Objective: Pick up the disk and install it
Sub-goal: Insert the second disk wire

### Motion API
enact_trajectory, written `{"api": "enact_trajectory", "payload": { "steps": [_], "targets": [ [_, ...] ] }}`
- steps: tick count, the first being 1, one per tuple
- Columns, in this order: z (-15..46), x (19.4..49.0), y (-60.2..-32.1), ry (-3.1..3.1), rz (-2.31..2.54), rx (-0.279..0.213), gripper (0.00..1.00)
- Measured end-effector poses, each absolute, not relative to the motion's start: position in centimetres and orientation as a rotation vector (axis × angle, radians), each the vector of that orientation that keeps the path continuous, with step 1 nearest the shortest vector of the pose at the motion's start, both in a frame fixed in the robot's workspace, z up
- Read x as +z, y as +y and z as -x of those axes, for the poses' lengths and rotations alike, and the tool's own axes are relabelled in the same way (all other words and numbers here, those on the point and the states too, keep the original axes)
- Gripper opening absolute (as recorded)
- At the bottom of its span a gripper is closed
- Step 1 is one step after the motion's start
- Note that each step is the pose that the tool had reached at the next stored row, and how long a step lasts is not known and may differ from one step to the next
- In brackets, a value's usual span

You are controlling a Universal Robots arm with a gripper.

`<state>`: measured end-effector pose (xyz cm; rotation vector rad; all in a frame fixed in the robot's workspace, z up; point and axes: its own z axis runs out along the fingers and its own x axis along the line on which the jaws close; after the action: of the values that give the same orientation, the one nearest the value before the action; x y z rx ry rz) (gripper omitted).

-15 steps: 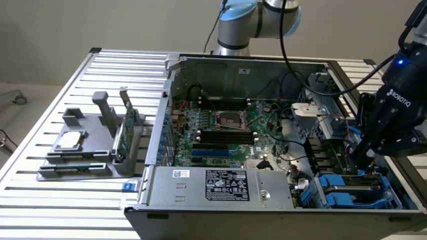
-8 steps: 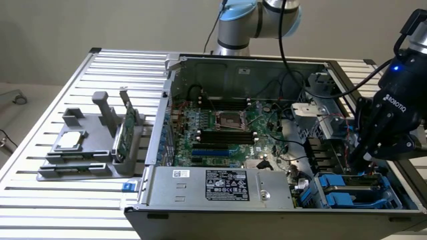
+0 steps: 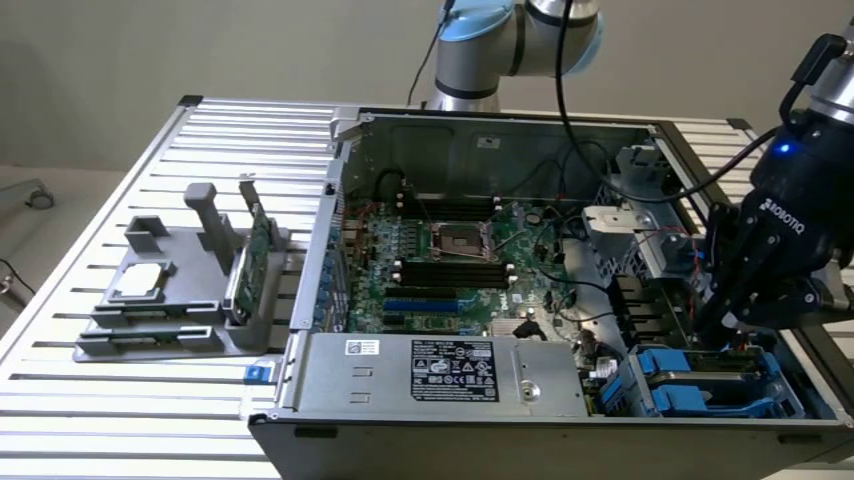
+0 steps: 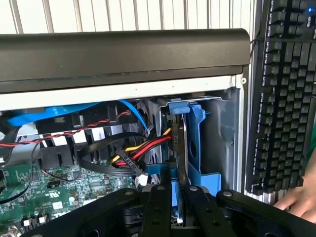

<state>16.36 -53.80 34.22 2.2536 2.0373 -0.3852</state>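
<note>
A table (image 3: 80, 300) of pale ribbed aluminium slats is seen under a plain beige wall (image 3: 160, 50), with the floor and a small caster visible past the table's edge at the exterior view's left. An open computer case (image 3: 400, 420) is laid on its side on the slats, its green motherboard (image 3: 441, 270) exposed and a power supply (image 3: 447, 372) with a printed label seated along its near wall. To the exterior view's left of the case, a grey holder (image 3: 160, 300) is set on the table, with a small silver chip (image 3: 143, 280) lying flat in it and a thin green card (image 3: 254, 255) stood upright in a slot.

The gripper (image 3: 747, 325) is lowered into the drive bay at the corner of the case toward the exterior view's right. In the wrist view the black fingers (image 4: 158, 207) are seen clenched on the edge of the disk (image 4: 181, 148), which is held upright with its blue carrier (image 4: 196, 143) inside the bay, next to the case's grey inner wall. Red, yellow and black cables (image 4: 143, 150) are draped just beside the disk, and a blue cable (image 4: 54, 113) is run above them. More blue carriers (image 3: 687, 385) are seen in the bay in the exterior view.

Beyond the case rim, a black keyboard (image 4: 286, 98) is placed on the slats, and a person's hand (image 4: 301, 200) is rested near it
</note>
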Motion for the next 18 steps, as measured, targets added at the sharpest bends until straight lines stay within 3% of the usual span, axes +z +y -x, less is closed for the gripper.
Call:
{"api": "enact_trajectory", "payload": {
  "steps": [18],
  "targets": [
    [-16.49, 33.7, -54.07, 2.037, -2.253, -0.385, 0.16]
  ]
}}
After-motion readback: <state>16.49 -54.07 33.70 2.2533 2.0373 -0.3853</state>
